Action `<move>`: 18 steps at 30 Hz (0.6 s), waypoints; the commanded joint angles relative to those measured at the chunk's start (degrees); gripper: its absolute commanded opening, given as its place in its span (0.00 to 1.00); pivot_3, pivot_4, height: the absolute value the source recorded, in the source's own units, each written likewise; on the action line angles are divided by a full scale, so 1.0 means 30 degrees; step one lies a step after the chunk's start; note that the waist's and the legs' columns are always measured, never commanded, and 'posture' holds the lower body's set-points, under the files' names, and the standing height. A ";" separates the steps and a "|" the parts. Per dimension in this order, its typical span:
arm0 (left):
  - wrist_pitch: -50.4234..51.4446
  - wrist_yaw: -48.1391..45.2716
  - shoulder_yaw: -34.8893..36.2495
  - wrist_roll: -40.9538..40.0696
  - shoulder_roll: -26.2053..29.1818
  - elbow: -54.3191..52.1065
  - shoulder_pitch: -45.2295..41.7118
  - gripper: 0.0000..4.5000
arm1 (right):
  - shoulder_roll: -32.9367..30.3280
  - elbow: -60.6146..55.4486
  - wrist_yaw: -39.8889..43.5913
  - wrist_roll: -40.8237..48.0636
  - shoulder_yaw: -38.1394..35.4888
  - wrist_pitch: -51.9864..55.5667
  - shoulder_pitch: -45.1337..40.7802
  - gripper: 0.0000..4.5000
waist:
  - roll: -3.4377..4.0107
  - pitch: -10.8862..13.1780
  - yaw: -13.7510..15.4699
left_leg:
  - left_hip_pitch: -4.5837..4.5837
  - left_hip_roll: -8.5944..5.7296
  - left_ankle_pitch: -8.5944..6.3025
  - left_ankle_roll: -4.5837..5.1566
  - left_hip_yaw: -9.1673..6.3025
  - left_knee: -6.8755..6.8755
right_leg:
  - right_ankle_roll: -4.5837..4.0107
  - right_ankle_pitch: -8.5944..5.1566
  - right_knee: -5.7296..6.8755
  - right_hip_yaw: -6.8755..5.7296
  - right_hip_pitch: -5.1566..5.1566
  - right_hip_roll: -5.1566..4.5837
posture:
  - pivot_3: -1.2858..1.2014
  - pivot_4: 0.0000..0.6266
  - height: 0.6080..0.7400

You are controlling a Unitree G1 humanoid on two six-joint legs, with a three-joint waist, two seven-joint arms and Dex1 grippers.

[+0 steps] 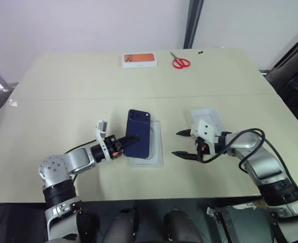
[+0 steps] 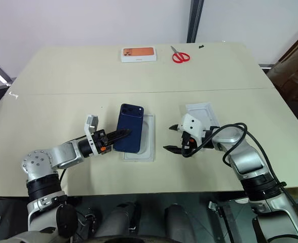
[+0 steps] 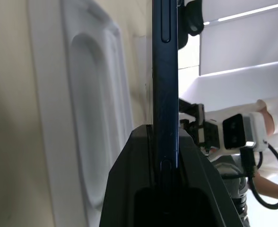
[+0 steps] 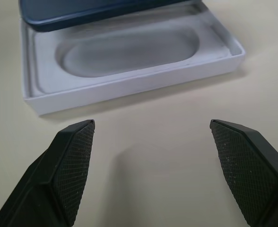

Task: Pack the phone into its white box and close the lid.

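The phone (image 1: 138, 134) was held roughly flat, back up, by the left gripper (image 1: 130, 138), whose fingers (image 3: 143, 189) were clamped on its side edge. It was seen over the left half of the box (image 1: 156, 152), which lay near the middle of the worktop (image 1: 78, 86), toward the near edge. In the right wrist view the box (image 4: 129, 90) was shown with a white inner tray bearing an oval recess, the phone (image 4: 96, 12) overhanging its far rim. Whether the phone touched the box could not be told.

The right gripper (image 1: 187, 143) was placed at 3 o'clock from the box, near it but apart from it, pointed toward it. Its fingers (image 4: 73, 165) were spread wide and nothing was held between them; only bare worktop was seen in the gap.

The lid (image 1: 210, 117) lay open side up at about 2 o'clock from the box, just behind the right gripper and partly hidden by it.

At the far edge of the worktop, an orange-topped box (image 1: 139, 59) was seen at about 12 o'clock from the phone, and red scissors (image 1: 180, 62) just beside it at 3 o'clock. Both lay well apart from the grippers.
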 commanded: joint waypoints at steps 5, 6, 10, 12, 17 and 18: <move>-0.0077 0.0272 -0.0665 -0.1186 0.0295 -0.1014 -0.0147 0.71 | 0.0479 0.0175 -0.0121 -0.0178 0.0000 -0.0732 -0.0813 0.92 | 0.0000 0.0000 -0.0007 | 0.0000 0.0000 0.0000 -0.0001 0.0000 0.0000 | 0.0000 0.0000 -0.0001 -0.0001 0.0002 0.0000 | 0.52 0.24 0.95; -0.0119 0.0284 -0.0686 -0.1277 0.0395 -0.0977 -0.0213 0.71 | 0.0555 0.0216 -0.0176 -0.0226 0.0020 -0.0772 -0.0886 0.92 | -0.0001 0.0000 -0.0017 | 0.0000 0.0000 0.0001 -0.0002 0.0000 0.0000 | 0.0000 0.0000 0.0000 -0.0001 0.0002 0.0000 | 0.52 0.24 0.95; -0.0075 0.0202 -0.0743 -0.1764 0.0985 -0.0849 -0.0354 0.71 | 0.0680 0.0579 -0.0184 -0.0399 -0.0001 -0.1010 -0.0963 0.92 | 0.0000 0.0000 -0.0017 | 0.0001 0.0001 0.0001 -0.0003 -0.0001 -0.0001 | 0.0000 0.0000 0.0000 -0.0001 -0.0001 0.0000 | 0.52 0.24 0.95; -0.0070 0.0161 -0.0834 -0.2097 0.1267 -0.0883 -0.0307 0.71 | 0.0651 0.0752 -0.0208 -0.0573 0.0027 -0.1185 -0.0954 0.92 | 0.0000 0.0000 -0.0005 | 0.0001 0.0000 0.0001 -0.0003 -0.0001 0.0002 | 0.0000 0.0000 0.0000 -0.0001 0.0004 0.0000 | 0.52 0.24 0.95; -0.0084 -0.0079 -0.1168 -0.2537 0.2364 -0.1194 -0.0074 0.71 | 0.0755 0.0581 -0.0244 -0.0652 0.0005 -0.1108 -0.0944 0.92 | 0.0000 0.0000 -0.0032 | 0.0002 0.0001 0.0001 -0.0003 -0.0001 -0.0001 | 0.0000 0.0000 0.0001 0.0000 -0.0002 0.0001 | 0.52 0.24 0.95; -0.0139 -0.0238 -0.1276 -0.2510 0.2642 -0.1277 -0.0034 0.71 | 0.0777 0.0558 -0.0266 -0.0660 0.0002 -0.1088 -0.0954 0.92 | 0.0000 0.0000 -0.0034 | 0.0002 0.0001 0.0002 -0.0003 -0.0001 -0.0002 | -0.0001 0.0000 0.0001 0.0001 -0.0003 0.0001 | 0.52 0.24 0.95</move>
